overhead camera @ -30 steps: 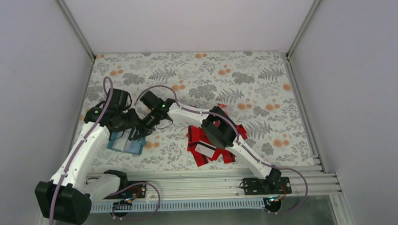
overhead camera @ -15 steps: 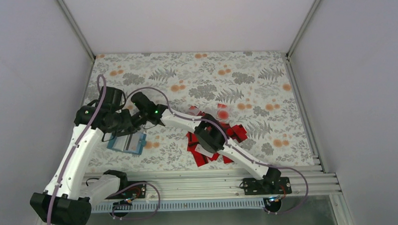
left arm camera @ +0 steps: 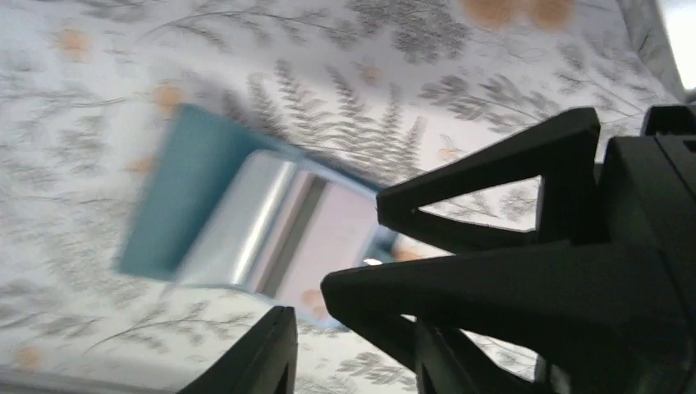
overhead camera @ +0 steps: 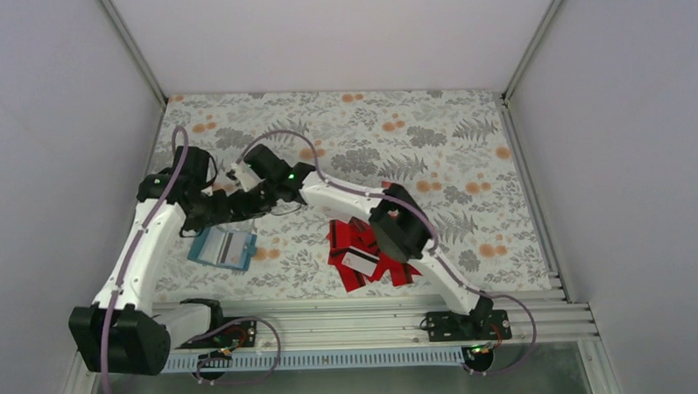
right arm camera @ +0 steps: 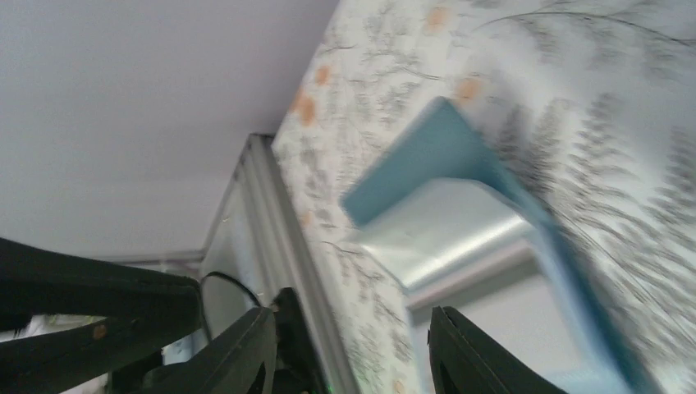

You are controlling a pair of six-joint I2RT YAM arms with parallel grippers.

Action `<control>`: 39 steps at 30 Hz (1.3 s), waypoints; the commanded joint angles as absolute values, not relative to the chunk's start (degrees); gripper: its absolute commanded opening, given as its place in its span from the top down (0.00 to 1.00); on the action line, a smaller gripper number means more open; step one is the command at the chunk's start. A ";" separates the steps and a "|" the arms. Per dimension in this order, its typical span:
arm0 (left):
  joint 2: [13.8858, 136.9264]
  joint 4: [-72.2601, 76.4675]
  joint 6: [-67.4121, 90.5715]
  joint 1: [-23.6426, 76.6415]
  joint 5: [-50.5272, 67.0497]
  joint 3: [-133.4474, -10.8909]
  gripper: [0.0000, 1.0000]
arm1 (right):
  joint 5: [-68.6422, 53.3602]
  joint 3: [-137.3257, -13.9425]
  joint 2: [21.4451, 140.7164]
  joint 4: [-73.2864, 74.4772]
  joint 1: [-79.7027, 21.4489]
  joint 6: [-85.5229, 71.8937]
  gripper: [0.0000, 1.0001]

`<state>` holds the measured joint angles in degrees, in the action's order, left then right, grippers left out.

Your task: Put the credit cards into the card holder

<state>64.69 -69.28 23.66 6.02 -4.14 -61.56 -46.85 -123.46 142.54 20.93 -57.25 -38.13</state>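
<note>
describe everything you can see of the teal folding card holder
The teal-blue rectangular folding card holder lies opened flat on the floral tablecloth, near the table's front left, apart from the pile of red cards to its right. It shows one bare teal flap, then a glossy clear plastic pocket beside a pale panel. The wrist views are blurred, so whether a card sits inside is unclear. Nothing but the cloth seems to touch it.

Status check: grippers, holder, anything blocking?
Left gripper open, empty. Right gripper open, empty, close beside it. Holder unfolded on table, free of both. Cards piled under right arm.
</note>
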 commanded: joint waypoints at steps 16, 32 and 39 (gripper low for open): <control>77.60 -49.48 20.60 -11.07 4.15 -47.82 0.32 | -40.48 -86.52 114.12 31.30 -44.95 -24.24 0.52; 80.22 -49.85 23.94 -10.46 5.84 -46.07 0.86 | -44.92 -78.96 108.97 29.54 -38.90 -22.40 0.53; 80.48 -45.29 27.43 -8.71 12.80 -44.95 0.97 | -44.34 -77.59 107.38 29.62 -36.54 -22.17 0.53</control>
